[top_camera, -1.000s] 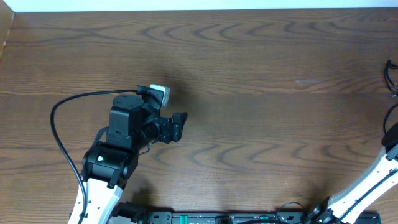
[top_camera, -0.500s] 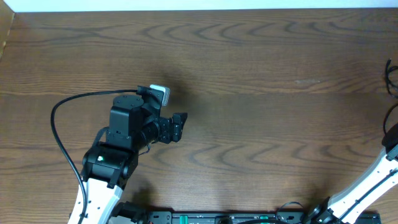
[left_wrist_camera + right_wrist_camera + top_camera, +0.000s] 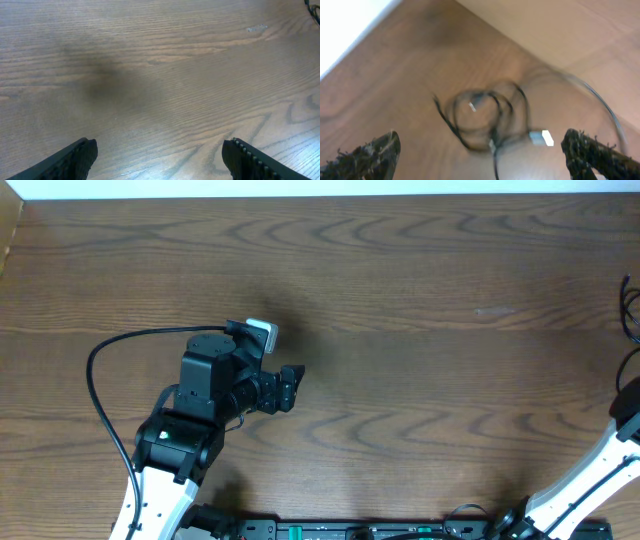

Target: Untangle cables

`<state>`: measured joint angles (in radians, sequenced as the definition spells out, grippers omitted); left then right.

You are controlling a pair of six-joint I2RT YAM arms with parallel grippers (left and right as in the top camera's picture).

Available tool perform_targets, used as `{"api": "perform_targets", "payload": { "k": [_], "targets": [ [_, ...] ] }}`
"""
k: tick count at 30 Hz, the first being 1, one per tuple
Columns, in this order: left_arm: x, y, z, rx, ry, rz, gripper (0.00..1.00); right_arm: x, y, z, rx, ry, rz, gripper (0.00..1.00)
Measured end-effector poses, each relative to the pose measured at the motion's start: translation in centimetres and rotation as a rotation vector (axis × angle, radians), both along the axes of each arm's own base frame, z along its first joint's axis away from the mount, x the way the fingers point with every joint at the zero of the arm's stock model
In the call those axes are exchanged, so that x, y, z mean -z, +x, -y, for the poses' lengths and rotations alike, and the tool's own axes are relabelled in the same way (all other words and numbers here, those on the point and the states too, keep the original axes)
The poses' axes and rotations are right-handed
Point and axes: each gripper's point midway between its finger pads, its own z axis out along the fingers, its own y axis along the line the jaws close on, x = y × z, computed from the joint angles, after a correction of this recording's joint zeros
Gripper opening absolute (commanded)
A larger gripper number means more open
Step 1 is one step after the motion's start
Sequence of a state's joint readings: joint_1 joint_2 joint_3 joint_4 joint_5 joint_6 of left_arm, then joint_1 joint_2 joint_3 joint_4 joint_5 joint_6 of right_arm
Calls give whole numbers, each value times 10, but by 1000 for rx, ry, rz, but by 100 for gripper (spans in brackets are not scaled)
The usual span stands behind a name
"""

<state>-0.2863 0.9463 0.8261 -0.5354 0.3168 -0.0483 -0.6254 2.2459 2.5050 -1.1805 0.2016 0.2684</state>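
The left arm point(image 3: 190, 415) is sitting slightly further toward 3 o'clock in the overhead view than a second ago, and the rest of the table point(image 3: 420, 260) is looking unchanged.

The cables point(image 3: 485, 115) are showing as thin black cords wound into a small, loose tangle of overlapping loops, lying flat on the brown wood. One longer strand is sweeping out toward 3 o'clock in a wide arc. A small white plug point(image 3: 542, 136) is lying at the tangle's 4 o'clock side, and a paler fleck is showing inside the loops. The right wrist view is blurred, so any marking on the plug is too soft to read.

The right tool point(image 3: 480, 142) is hanging over the tangle with its fingers spread wide apart and gripping nothing. Most of the loops are lying toward 12 o'clock from the gap between the fingertips, and one strand is running down through that gap.

From overhead, only a bit of black cord is peeking in at the table's 3 o'clock edge. The left tool point(image 3: 160, 155) is standing well apart from it, fingers also wide apart over bare wood, with a sliver of cord at 2 o'clock in its wrist view.
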Motion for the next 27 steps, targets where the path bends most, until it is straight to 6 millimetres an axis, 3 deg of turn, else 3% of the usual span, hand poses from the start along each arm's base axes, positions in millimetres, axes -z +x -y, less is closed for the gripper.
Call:
{"api": "perform_targets", "payload": {
  "k": [7,11,14,22,27],
  "targets": [
    [1,-1,0,1,2,-3,85,-38,-80,-22,281,5,-78,99],
    [1,-1,0,2,4,-5,85,-51,-121,-36,406,6,-132,99],
    [2,-2,-1,3,5,-8,85,-53,-140,-44,449,19,-174,99],
    [-16,-12,-4,15,1,59,85,-50,-131,-67,291,121,-179,99],
    [-31,-25,-12,-6,6,115,85,-78,-136,-89,190,131,-91,99]
  ]
}}
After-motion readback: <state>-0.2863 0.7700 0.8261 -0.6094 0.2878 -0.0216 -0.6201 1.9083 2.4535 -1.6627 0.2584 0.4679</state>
